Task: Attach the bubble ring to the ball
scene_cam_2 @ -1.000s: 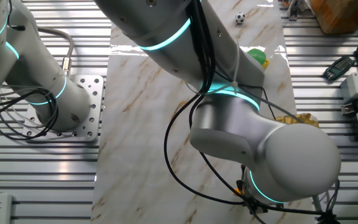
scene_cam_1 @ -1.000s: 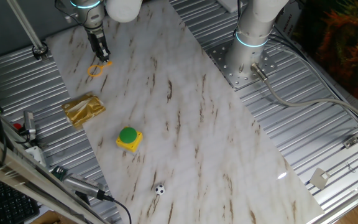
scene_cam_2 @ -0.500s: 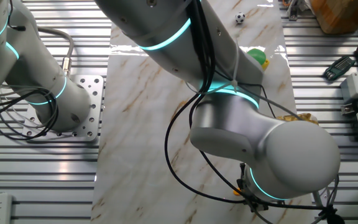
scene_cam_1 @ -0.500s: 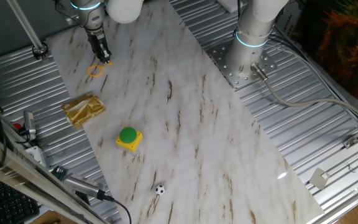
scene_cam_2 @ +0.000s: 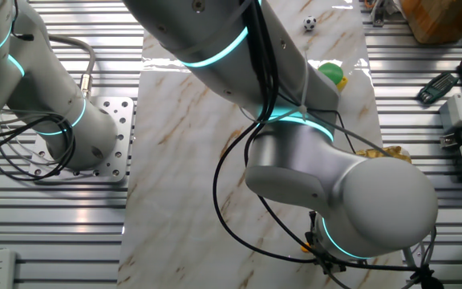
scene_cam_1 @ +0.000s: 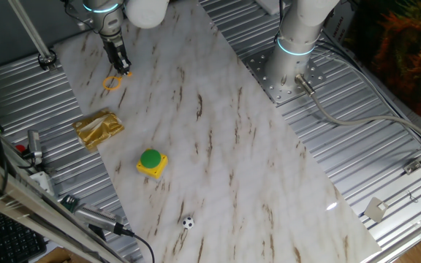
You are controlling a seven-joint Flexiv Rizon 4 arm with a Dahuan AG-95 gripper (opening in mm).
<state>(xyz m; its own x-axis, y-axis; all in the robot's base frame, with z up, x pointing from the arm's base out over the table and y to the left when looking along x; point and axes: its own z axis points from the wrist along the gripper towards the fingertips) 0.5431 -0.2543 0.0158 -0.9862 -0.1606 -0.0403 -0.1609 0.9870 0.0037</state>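
one fixed view
room: we see the marble board point(scene_cam_1: 218, 131) running diagonally over ribbed metal; wide bare stretch between its far corner and near end.
gripper point(scene_cam_1: 123, 69): low at the far left corner; jaws nearly together, pinching the handle of the bubble ring point(scene_cam_1: 112, 82), whose loop lies on the board.
ball point(scene_cam_1: 188, 223): near the board's near edge, well apart from the ring.
in between: gold foil packet point(scene_cam_1: 99, 129) at the left edge; green button box point(scene_cam_1: 151, 162) mid-board.

the other fixed view
arm point(scene_cam_2: 335, 193): fills the middle, hides the gripper; we cannot tell the jaws here.
ball point(scene_cam_2: 310, 23): far end of the board, past the green button box point(scene_cam_2: 332, 73).
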